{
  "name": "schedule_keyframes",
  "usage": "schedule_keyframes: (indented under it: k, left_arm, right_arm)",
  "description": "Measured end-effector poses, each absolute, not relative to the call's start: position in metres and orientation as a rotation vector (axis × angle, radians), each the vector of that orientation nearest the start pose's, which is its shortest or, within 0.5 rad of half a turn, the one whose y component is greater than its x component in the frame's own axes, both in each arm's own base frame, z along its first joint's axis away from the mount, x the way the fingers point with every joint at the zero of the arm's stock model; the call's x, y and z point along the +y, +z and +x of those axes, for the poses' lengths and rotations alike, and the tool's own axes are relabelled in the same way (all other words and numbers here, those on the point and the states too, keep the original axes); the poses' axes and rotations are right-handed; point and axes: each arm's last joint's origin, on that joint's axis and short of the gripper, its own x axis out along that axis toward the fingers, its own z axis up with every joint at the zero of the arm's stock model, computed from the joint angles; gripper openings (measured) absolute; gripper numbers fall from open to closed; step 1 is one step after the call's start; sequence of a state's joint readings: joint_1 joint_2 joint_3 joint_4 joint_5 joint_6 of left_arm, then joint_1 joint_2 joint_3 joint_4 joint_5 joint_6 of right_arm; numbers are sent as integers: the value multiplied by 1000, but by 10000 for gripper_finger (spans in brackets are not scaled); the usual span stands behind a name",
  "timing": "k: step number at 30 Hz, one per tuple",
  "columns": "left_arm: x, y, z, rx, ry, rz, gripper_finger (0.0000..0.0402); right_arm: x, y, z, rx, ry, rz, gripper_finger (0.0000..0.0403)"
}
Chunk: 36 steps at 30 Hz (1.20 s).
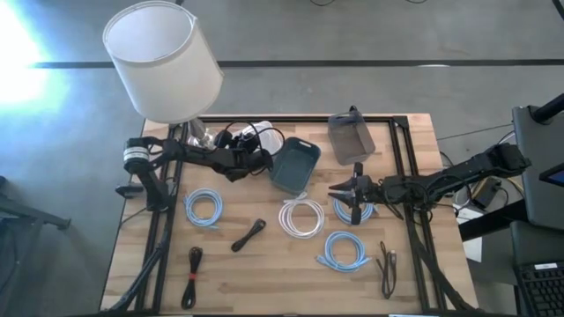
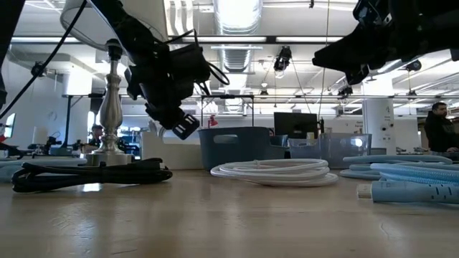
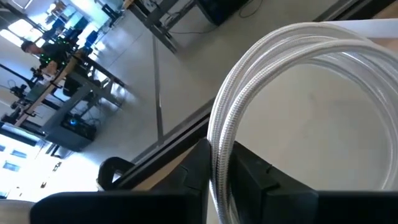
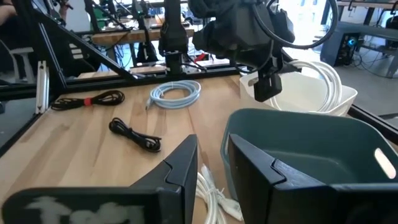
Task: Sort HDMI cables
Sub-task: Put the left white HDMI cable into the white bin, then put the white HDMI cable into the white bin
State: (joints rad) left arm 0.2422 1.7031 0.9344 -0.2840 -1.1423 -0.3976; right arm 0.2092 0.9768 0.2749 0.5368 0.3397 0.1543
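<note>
Front-centre wood between black bundle [image 1: 248,235] and blue coil [image 1: 344,251] is passable. Lamp [image 1: 164,62] and dark bin [image 1: 294,164] block the back.

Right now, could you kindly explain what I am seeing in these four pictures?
Two robot arms work at a wooden table. One picture looks down from above, one level across the tabletop, two from cameras on the wrists. The left claw is shut on a white coil at the white bin. The right claw, nearly shut, hovers by a dark bin. Blue coils, a second white coil and black bundles lie on the table, near a lamp.
</note>
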Motion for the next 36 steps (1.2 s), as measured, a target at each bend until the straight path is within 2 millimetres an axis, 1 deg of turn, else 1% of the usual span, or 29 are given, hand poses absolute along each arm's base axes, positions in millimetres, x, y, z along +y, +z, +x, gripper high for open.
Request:
schedule_keyframes:
  k: [3,8,13,17,21,24,28,32,36]
  left_arm:
    - [100,169,297,743,1408,181,67]
    - [100,169,297,743,1406,177,108]
    - [100,169,297,726,1414,160,143]
    - [97,172,301,720,1397,169,157]
    - [90,182,310,699,1367,179,158]
    - [82,192,320,683,1305,169,156]
    - [68,208,335,687,1174,170,156]
    - [47,225,349,652,1026,122,154]
    - [21,241,362,646,816,101,154]
  right_arm:
    - [30,194,190,149,-142,109,78]
    - [30,194,190,148,-142,109,72]
    - [30,194,190,148,-142,104,77]
    - [30,194,190,152,-138,49,82]
    - [30,195,190,153,-134,-1,80]
    - [30,196,190,142,-130,-55,74]
    - [31,200,191,123,-126,-118,69]
    - [31,207,193,102,-127,-117,68]
    - [32,212,195,86,-128,-113,68]
